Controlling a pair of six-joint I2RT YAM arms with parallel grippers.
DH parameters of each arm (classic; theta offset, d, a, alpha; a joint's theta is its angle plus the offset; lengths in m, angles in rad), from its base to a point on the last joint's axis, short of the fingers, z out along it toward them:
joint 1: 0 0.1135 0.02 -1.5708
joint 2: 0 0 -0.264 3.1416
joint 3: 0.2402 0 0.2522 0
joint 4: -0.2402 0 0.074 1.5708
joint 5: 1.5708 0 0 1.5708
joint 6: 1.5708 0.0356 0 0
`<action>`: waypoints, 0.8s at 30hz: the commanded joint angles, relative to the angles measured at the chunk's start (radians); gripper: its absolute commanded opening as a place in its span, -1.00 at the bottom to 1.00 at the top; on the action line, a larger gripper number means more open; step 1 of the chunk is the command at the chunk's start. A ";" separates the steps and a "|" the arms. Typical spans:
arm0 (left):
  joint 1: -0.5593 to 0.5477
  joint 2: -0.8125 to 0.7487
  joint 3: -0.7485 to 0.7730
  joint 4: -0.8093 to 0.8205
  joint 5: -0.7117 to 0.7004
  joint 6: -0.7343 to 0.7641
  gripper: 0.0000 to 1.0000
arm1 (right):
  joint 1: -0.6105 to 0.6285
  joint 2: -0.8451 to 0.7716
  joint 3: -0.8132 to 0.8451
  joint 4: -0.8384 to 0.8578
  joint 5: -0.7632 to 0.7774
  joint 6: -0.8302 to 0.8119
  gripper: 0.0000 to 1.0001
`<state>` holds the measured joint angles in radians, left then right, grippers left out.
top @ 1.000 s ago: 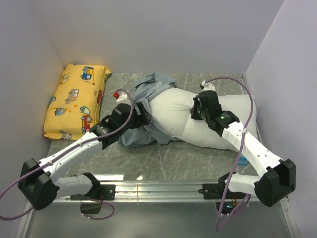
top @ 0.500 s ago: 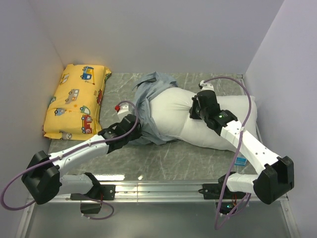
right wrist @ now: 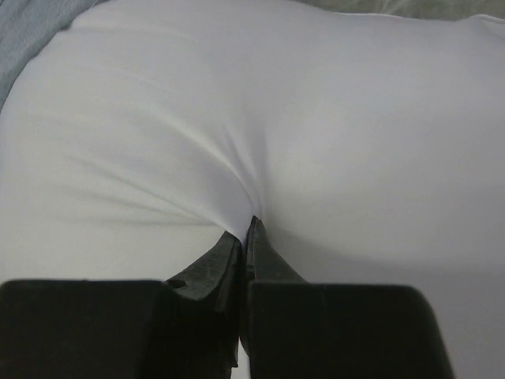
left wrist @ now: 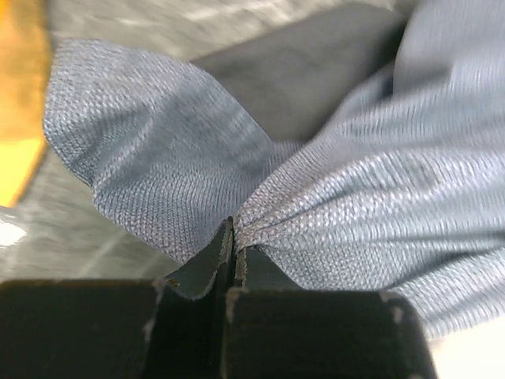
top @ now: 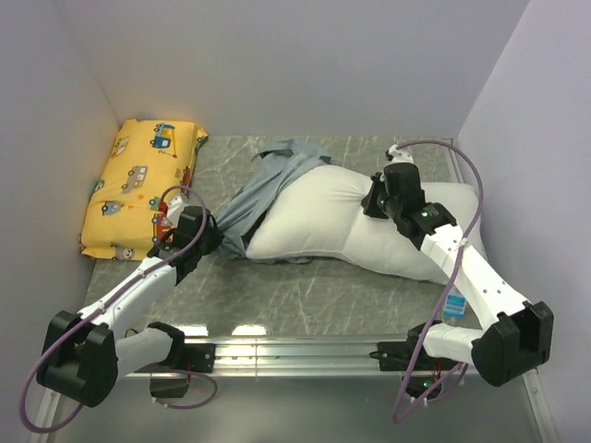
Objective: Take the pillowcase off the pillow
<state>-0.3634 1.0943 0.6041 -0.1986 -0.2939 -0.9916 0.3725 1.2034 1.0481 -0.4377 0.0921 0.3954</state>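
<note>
Both closed: left hand (left wrist: 232, 234), right hand (right wrist: 248, 229)

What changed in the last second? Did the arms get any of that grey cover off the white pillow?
The left gripper, shut on the pillowcase, drew back leftward toward the yellow cushion. It dragged the cover along, so more of the pillow now lies bare. The right gripper stayed pinched on the pillow, shifting only slightly to the right. The yellow cushion did not move.
</note>
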 commanded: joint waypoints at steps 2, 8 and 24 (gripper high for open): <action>0.040 0.036 -0.001 -0.045 -0.100 0.022 -0.99 | -0.058 -0.054 0.064 -0.012 0.106 -0.020 -1.00; 0.038 0.062 -0.038 0.054 -0.005 0.059 -0.99 | -0.032 -0.057 0.020 0.022 -0.026 -0.068 -0.76; 0.012 0.073 -0.007 0.090 0.018 0.077 -0.99 | 0.539 0.229 0.207 0.022 0.310 -0.299 0.90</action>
<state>-0.3466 1.1641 0.5564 -0.1455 -0.2848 -0.9363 0.9012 1.3243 1.2011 -0.4019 0.3256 0.1444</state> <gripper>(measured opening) 0.023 0.946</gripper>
